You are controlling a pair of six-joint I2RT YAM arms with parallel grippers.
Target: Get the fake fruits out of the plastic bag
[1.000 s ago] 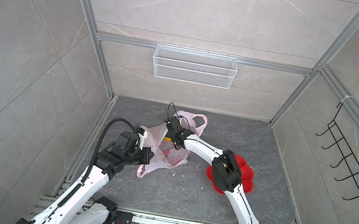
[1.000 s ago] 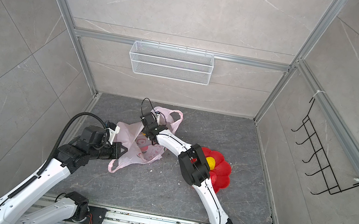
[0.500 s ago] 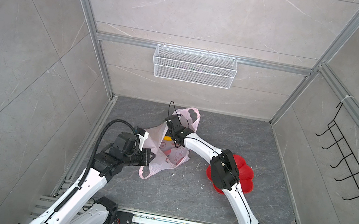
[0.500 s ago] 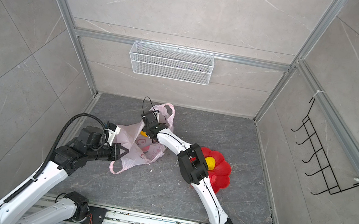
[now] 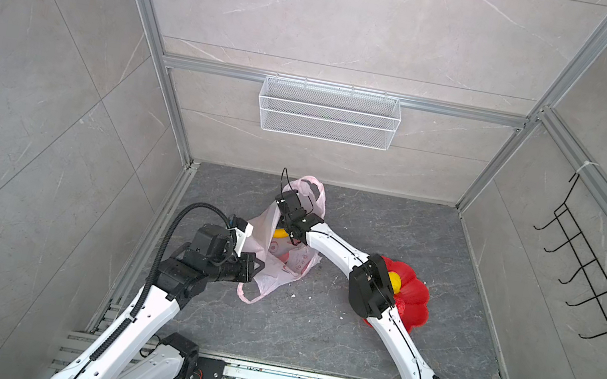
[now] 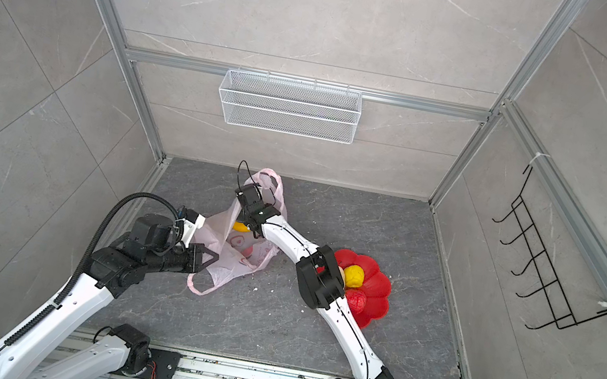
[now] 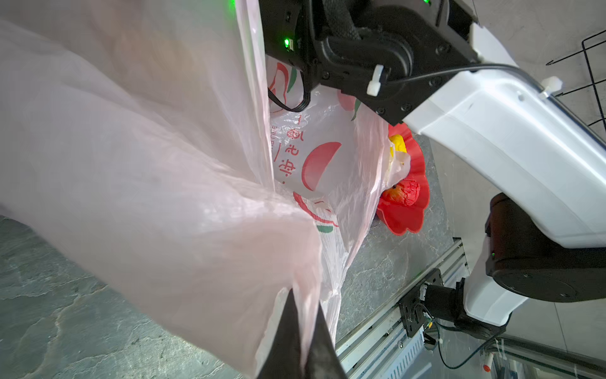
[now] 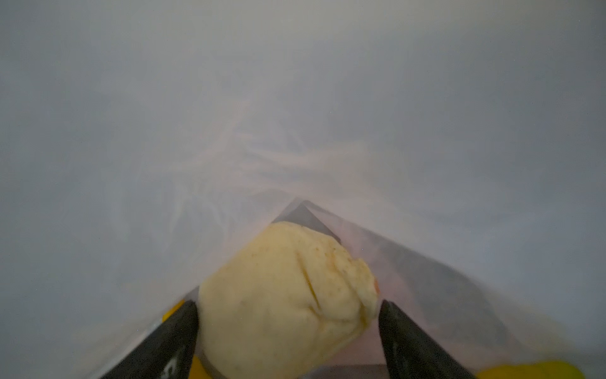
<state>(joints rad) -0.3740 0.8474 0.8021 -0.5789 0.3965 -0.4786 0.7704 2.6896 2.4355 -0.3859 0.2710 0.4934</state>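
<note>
My left gripper (image 7: 303, 306) stays out of it, clenched on the rim of the plastic bag (image 5: 292, 264) to hold the mouth open, so my right gripper (image 8: 288, 303), inside the bag, grasps the beige knobbly lump (image 8: 278, 262) with jaws spread wide.

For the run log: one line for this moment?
left gripper: shut on plastic bag | right gripper: straddling beige lump, grip unclear
</note>
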